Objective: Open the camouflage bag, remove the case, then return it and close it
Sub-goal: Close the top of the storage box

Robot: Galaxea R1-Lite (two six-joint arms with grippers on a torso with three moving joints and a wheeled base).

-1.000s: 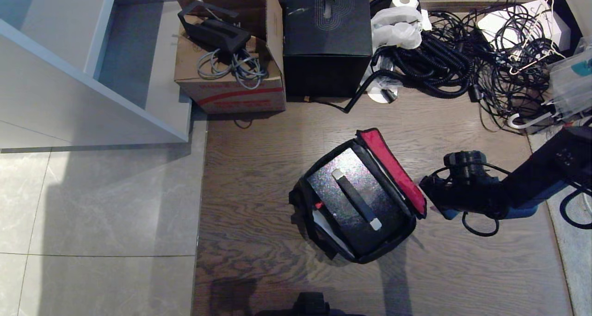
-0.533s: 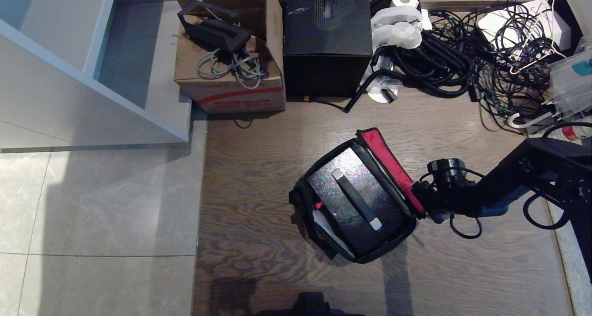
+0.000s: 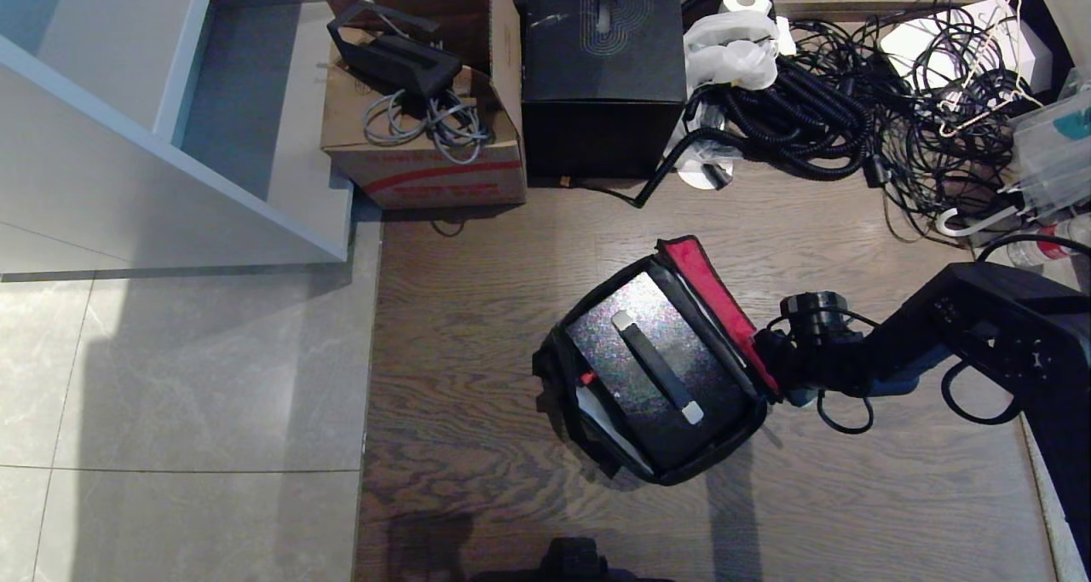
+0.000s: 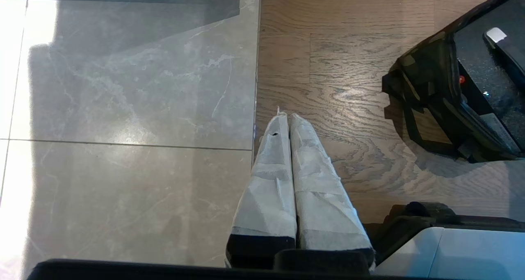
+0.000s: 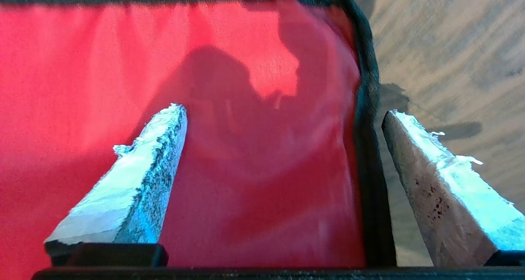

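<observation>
Though lid raised — glittery boxy case (image 3: 652,369)

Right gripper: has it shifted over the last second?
Yes. The right gripper has moved leftward across the wood floor up to the camouflage bag's raised red lid, jaws open astride its edge.

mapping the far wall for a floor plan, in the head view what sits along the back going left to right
white shelf unit → brown cardboard box → black box with swirl emblem → white crumpled plastic → tangle of black cables
</observation>
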